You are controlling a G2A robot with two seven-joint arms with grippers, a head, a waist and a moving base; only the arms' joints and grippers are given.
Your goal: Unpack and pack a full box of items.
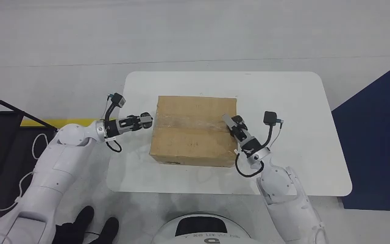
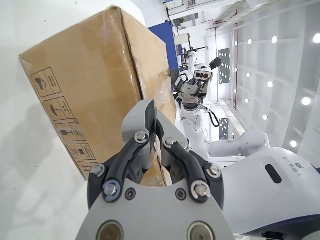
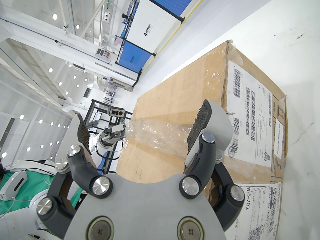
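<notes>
A sealed cardboard box (image 1: 194,131) is seen standing on the white bench (image 1: 292,97), about midway between its far and near edges and somewhat nearer its left edge. The flaps are shut, and the top seam is covered from end to end by a strip of crinkled clear tape (image 3: 160,131). The left hand (image 1: 146,119) is held against the box's left end, at the top edge where the tape runs over. Its fingers (image 2: 136,126) are clenched together, and whether any tape is caught between them cannot be told. The right hand (image 1: 234,124) is poised over the right end of the box top, just above the tape, with its fingers spread and nothing grasped. White shipping labels (image 3: 252,116) are stuck on the box's right end face, and handling symbols (image 2: 57,111) are printed on its left end face.
</notes>
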